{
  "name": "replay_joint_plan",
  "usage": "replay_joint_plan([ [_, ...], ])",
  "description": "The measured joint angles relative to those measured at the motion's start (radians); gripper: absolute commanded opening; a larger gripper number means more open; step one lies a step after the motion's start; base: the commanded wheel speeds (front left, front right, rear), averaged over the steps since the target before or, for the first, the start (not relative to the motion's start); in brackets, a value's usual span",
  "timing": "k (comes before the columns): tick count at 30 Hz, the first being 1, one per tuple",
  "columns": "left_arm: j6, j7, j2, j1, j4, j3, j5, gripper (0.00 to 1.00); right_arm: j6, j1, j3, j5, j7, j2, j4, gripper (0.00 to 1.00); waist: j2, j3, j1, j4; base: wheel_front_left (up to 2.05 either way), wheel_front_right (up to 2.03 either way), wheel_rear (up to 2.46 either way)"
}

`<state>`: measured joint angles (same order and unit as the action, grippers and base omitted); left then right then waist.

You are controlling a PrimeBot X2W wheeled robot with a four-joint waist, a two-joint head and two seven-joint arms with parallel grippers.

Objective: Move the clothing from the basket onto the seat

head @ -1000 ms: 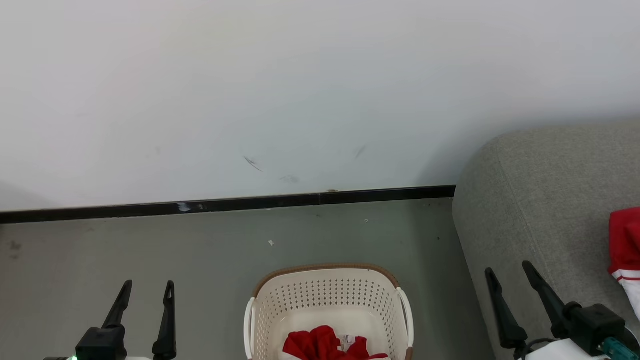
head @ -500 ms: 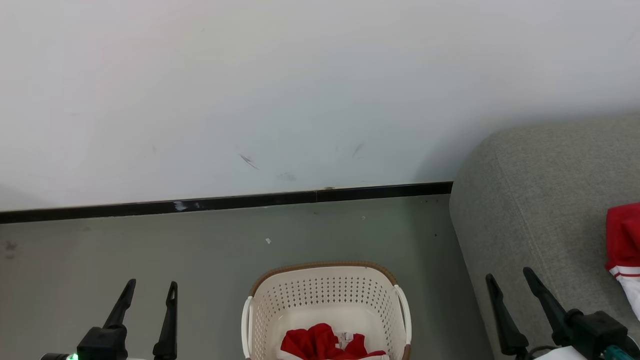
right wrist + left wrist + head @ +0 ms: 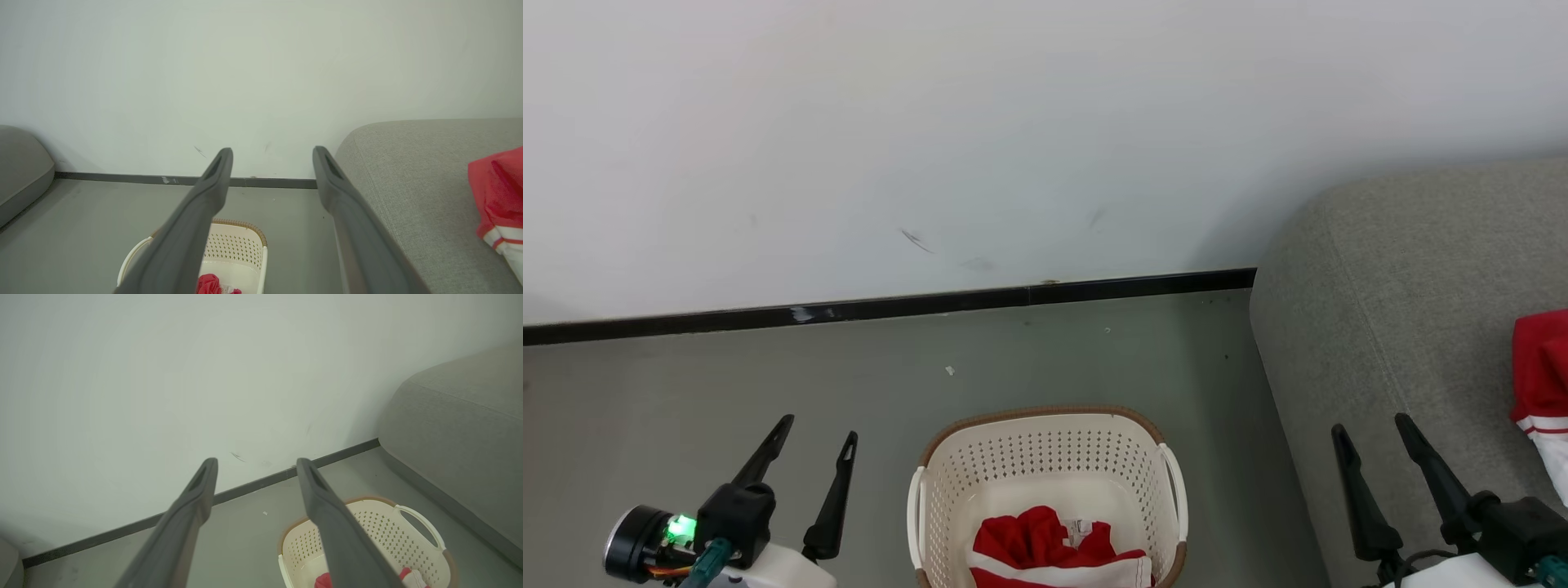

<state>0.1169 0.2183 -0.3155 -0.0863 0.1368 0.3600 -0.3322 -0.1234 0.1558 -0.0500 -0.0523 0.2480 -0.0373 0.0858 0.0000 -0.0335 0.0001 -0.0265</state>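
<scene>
Red clothing (image 3: 1029, 541) in basket (image 3: 1045, 459)

Red-white clothing (image 3: 1058, 549); cream perforated basket (image 3: 1045, 465); grey seat (image 3: 1405, 310).

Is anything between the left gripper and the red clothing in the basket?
Only the wall of the basket, sideways. The open left gripper hovers beside the basket, and the red clothing lies uncovered from above.

Plastic, cloth and painted surfaces
The basket (image 3: 1045, 469) is smooth, perforated cream plastic with a brown woven-look rim (image 3: 1045, 410). The clothing (image 3: 1021, 537) is soft red cloth, the seat (image 3: 1405, 310) coarse grey weave, the floor (image 3: 768, 380) matt, and the wall (image 3: 1013, 122) smooth but scuffed.
</scene>
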Motion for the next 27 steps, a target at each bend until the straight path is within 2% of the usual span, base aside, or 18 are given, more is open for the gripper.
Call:
replay_joint_plan([
  [18,-0.159,-0.113,0.047,-0.207,0.229,0.218,0.104,1.00,0.000,-0.003,-0.063,-0.001,0.000,0.001,0.089,1.00,0.0000,-0.126,0.0000,-0.046,0.00,0.00,0.00],
  [27,-0.190,-0.139,0.062,-0.311,0.325,0.253,0.151,1.00,0.000,-0.067,-0.077,-0.011,0.004,0.001,0.145,1.00,0.0000,-0.214,0.0000,-0.076,0.00,0.00,0.00],
])
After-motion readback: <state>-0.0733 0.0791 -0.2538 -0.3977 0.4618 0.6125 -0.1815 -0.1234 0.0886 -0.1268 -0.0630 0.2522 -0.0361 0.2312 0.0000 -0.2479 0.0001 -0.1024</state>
